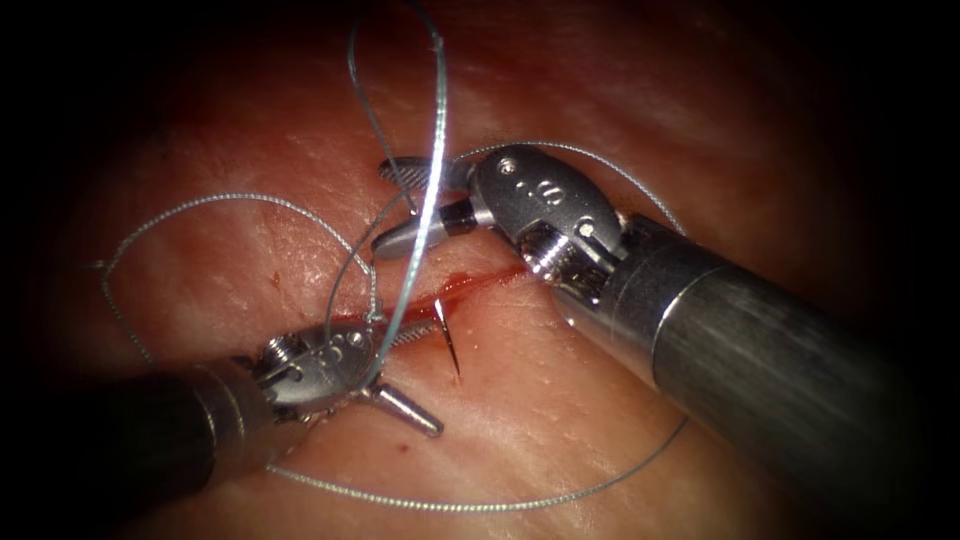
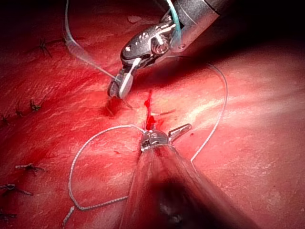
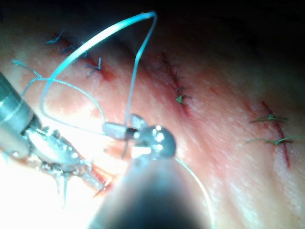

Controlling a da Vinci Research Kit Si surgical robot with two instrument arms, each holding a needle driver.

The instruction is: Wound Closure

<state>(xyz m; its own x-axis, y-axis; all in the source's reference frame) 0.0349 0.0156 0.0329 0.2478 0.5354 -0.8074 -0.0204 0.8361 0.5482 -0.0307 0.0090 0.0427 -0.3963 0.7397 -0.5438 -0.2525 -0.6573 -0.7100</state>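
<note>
Thread (image 1: 480,506): its nearest loop lies on the tissue (image 1: 560,400), sweeping round in front of the left tool's shaft and under the right tool's shaft.
Left tool (image 1: 430,378): jaws spread wide and holding nothing; one strand of thread crosses over its wrist.
Needle (image 1: 449,342): a short, dark, pointed length just beyond the left tool's farther jaw tip, held by neither tool. One end meets the tissue at the edge of the cut and the sharp end is free; the rest of the curve is hidden.
Cut (image 1: 480,283): between the two tools, with red fluid (image 1: 455,291) along it, near its left end.
Right tool (image 1: 382,208): jaws spread and gripping nothing; a bright strand runs across the gap between them.
Far thread: it arches up and away beyond the right tool's jaws.
Stitched cuts (image 3: 178,90): beyond the right tool, in its wrist view.
</note>
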